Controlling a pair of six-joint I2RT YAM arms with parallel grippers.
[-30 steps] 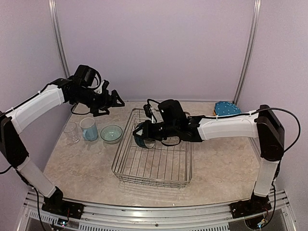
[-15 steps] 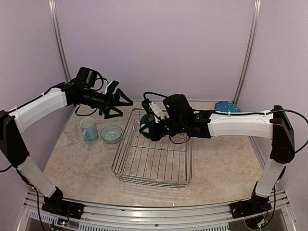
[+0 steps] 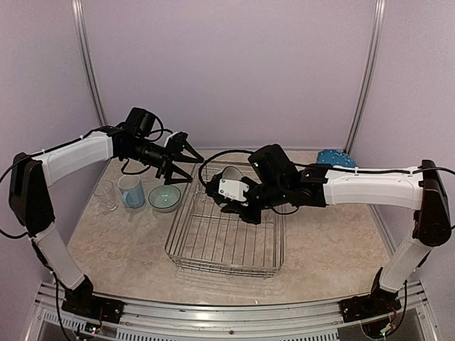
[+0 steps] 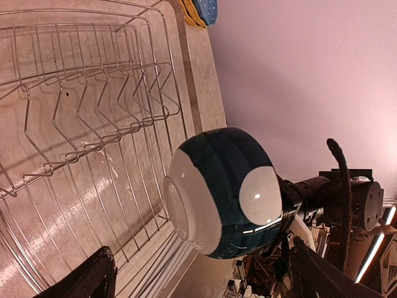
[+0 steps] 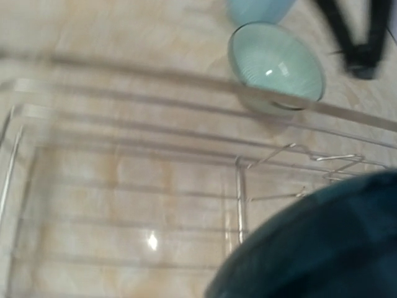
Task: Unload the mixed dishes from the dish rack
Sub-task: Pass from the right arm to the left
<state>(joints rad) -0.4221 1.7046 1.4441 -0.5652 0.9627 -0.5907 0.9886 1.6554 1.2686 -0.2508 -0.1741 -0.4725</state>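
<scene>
Right gripper (image 3: 240,195) is clamped on the dark teal bowl (image 4: 223,192), white inside, tipped on its side in the air over the far end of the dish rack (image 3: 213,245). Left gripper (image 3: 183,163) has its jaws spread wide with nothing in them, by the rack's far-left corner. Pale bowl (image 3: 164,197), light blue mug (image 3: 131,190) and clear glass (image 3: 105,195) stand on the table (image 3: 320,241) left of the rack. Blue plate (image 3: 335,158) is at the far right.

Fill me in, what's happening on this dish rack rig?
The right claw holds a teal bowl, tipped on its side, above the wire dish rack. The left claw hovers open near the rack's far left corner, holding nothing. A clear glass, light blue mug and pale bowl stand on the table left of the rack.
</scene>
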